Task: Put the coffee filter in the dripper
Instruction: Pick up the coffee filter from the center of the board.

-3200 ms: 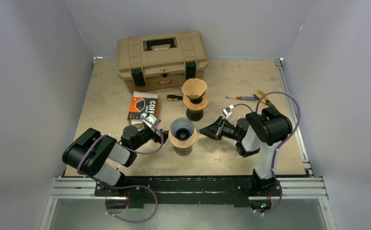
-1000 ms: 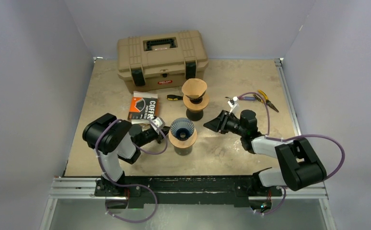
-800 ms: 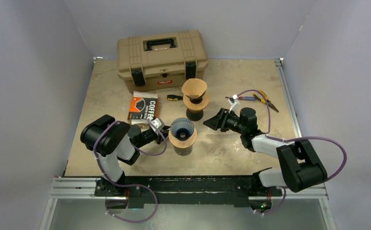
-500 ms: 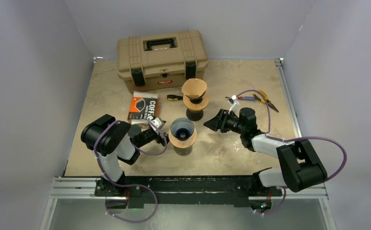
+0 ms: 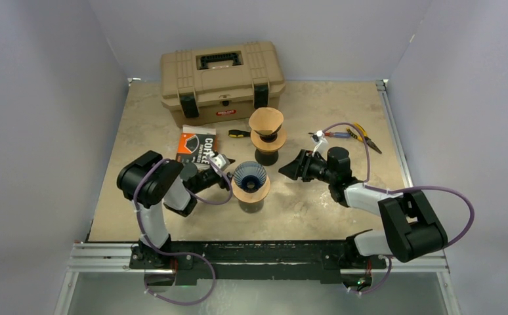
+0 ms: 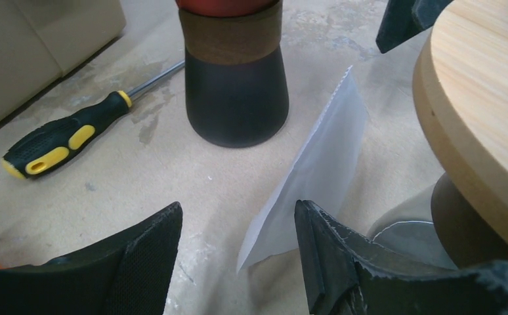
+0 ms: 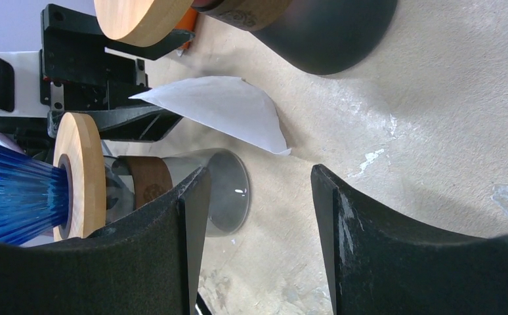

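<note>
A white paper coffee filter (image 6: 317, 170) lies tilted on the table between the two drippers, and also shows in the right wrist view (image 7: 218, 108). The blue ribbed dripper (image 5: 250, 176) with a wooden collar (image 6: 481, 111) sits on a glass stand. My left gripper (image 5: 222, 172) is open just left of it. In the left wrist view (image 6: 237, 210) the filter's near edge lies just ahead of the right finger, not gripped. My right gripper (image 5: 291, 169) is open and empty right of the dripper, and the right wrist view (image 7: 259, 172) shows part of the glass stand and bare table between its fingers.
A second dripper (image 5: 266, 128) holding a brown filter stands behind on a dark base (image 6: 236, 98). A tan toolbox (image 5: 220, 80) is at the back. A filter pack (image 5: 196, 146), a yellow-black screwdriver (image 6: 67, 141), another screwdriver (image 5: 330, 134) and pliers (image 5: 361, 135) lie around.
My left arm has swung forward and its gripper has shifted a little farther back beside the blue dripper. The right arm has held still over the last second.
</note>
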You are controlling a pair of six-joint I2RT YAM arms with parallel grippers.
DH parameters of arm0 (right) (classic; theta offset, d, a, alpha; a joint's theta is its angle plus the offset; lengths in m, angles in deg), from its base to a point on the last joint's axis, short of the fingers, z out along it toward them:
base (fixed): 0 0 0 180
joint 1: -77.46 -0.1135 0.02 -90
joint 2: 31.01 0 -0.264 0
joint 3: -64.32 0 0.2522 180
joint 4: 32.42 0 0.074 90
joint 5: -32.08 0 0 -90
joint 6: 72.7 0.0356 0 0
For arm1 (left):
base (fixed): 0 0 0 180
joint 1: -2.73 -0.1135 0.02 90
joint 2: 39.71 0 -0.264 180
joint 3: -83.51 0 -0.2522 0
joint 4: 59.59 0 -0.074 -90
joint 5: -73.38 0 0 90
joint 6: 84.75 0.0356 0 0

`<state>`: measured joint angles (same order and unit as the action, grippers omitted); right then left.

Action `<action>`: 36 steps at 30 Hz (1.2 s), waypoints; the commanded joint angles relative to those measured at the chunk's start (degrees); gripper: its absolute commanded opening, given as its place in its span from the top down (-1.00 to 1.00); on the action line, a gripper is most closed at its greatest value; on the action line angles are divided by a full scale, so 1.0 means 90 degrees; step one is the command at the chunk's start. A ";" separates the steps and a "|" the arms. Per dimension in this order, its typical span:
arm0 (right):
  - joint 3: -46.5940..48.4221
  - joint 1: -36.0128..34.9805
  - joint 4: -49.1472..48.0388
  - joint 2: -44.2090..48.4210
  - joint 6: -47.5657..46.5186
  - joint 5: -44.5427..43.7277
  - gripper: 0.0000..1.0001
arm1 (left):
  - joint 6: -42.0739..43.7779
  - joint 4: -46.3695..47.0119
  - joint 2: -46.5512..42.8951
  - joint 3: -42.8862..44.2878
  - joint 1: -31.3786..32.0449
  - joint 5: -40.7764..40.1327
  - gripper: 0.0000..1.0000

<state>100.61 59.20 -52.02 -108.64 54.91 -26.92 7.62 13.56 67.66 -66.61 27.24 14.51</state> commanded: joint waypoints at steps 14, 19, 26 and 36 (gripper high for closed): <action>0.0280 0.0027 0.0052 -0.0001 -0.0184 0.0012 -0.22 | -0.0338 0.1661 0.0066 0.0004 0.0030 0.0984 0.95; 0.0317 0.0027 0.0190 0.0125 -0.0208 -0.0003 -0.22 | -0.0343 0.1662 -0.0095 -0.0126 0.0030 0.0804 1.00; 0.0412 0.0027 0.0543 0.0475 -0.0281 -0.0083 -0.23 | -0.0722 0.1661 -0.0931 -0.0698 0.0030 -0.0040 1.00; 0.0750 0.0027 0.1665 0.1787 -0.0458 -0.0475 -0.56 | -0.1787 0.0350 -0.3887 -0.1783 0.0030 -0.2652 1.00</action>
<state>103.91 59.20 -41.45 -97.69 52.79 -28.60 -3.04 12.78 42.79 -81.42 27.26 2.23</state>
